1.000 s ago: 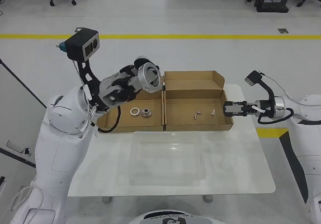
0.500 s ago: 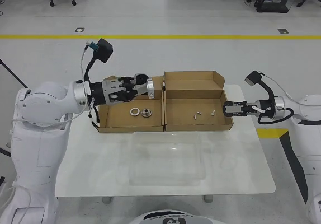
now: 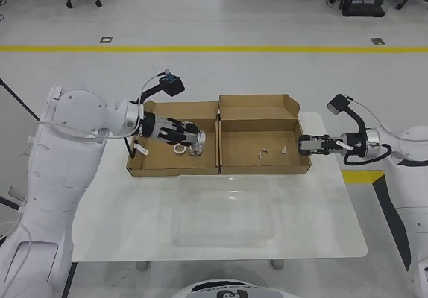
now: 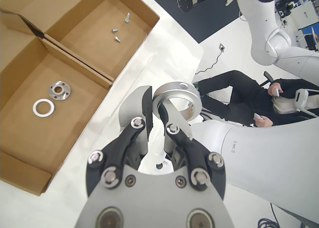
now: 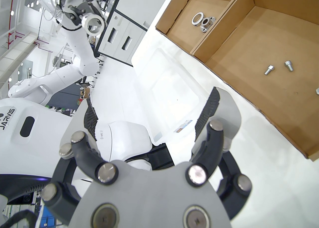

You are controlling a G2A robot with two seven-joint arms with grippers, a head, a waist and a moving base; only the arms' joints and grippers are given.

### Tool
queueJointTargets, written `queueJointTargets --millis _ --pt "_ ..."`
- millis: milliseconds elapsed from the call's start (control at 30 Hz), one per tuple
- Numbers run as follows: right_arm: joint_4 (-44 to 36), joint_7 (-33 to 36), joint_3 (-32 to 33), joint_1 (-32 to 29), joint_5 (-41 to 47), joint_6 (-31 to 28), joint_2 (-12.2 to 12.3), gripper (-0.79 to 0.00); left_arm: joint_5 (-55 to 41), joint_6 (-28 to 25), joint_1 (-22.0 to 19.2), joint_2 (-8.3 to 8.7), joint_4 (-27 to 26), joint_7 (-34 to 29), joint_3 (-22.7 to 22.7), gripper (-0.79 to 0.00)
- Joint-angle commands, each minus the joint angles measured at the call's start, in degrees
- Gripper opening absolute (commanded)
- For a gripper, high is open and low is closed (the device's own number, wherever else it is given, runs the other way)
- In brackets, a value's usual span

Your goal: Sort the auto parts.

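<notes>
My top camera is looking down at the table (image 3: pixel 326 223) from above my arms. Both wrist cameras are looking obliquely (much nearer, from opposite ends) at the same cardboard boxes (image 4: pixel 82 29).

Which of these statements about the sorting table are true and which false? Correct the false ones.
1. The left gripper is shut on a metal ring. True.
2. The right gripper holds a bolt. False: it is open and holds nothing.
3. The bolts share a box with the washer. False: the bolts lie in the right box, the washer in the left box.
4. A flanged disc lies beside the washer. True.
</notes>
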Motion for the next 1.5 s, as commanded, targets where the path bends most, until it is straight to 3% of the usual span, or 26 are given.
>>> queueJointTargets --millis 0,233,700,867,1033,1233,1467 --pt "0.0 0.0 0.0 0.0 0.0 0.0 0.0 0.0 1.5 -0.6 -1.4 0.38 3.2 0.0 3.2 -0.785" --pt "0.0 0.0 0.0 0.0 0.0 0.0 0.0 0.0 2.7 -3.0 -6.2 0.52 11.1 1.0 8.3 -0.785" --pt "0.0 0.0 0.0 0.0 0.0 0.0 0.0 0.0 3.1 -2.9 -6.0 0.51 11.2 2.7 8.4 -0.785" --pt "0.0 0.0 0.0 0.0 0.0 0.0 0.0 0.0 16.3 0.6 -5.9 0.93 11.9 7.5 10.3 -0.785" --pt "0.0 0.0 0.0 0.0 0.0 0.0 0.0 0.0 29.9 4.7 -8.0 0.69 16.1 11.4 14.1 -0.785" --pt "0.0 0.0 0.0 0.0 0.0 0.0 0.0 0.0 38.4 7.8 -11.9 -1.12 25.2 14.0 20.4 -0.785" --pt "0.0 0.0 0.0 0.0 0.0 0.0 0.0 0.0 42.0 10.0 -15.8 -4.92 37.2 17.4 27.8 -0.785"
